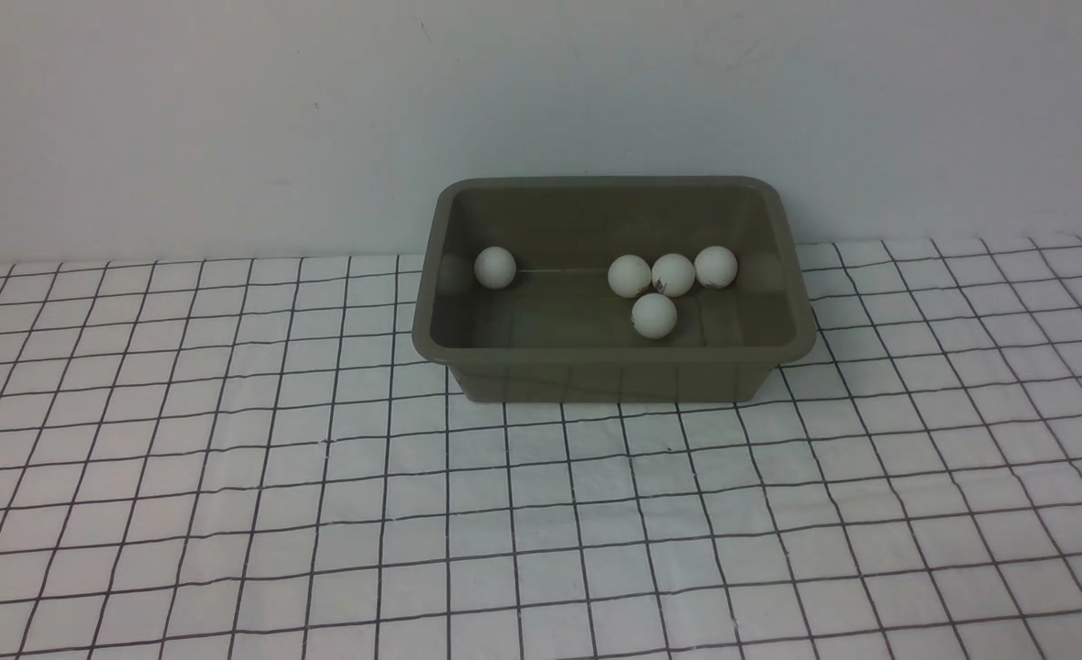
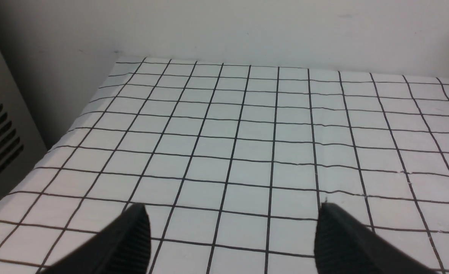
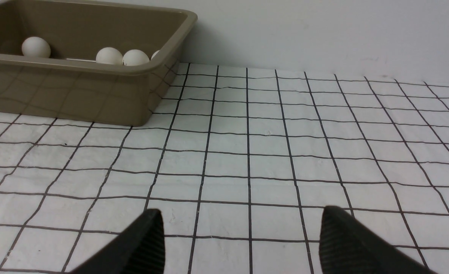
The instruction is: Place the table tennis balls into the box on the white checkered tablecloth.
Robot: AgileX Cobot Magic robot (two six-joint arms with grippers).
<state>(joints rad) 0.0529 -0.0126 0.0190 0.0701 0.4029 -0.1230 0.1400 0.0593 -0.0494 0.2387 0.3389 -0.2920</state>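
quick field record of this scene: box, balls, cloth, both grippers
box: olive-grey bin, on the cloth near the back wall
balls in box: five visible; one apart toward the robot's left, four clustered
balls on cloth: none visible
cloth: white, black grid, slightly wrinkled
left gripper: open, empty, above cloth
right gripper: open, empty, above cloth

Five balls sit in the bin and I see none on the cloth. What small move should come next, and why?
Probably none beyond keeping both arms back. The front view shows five table tennis balls inside the box and none on the white checkered tablecloth. The left gripper and right gripper have open, empty jaws over bare cloth. A sixth ball, if any, is not visible.
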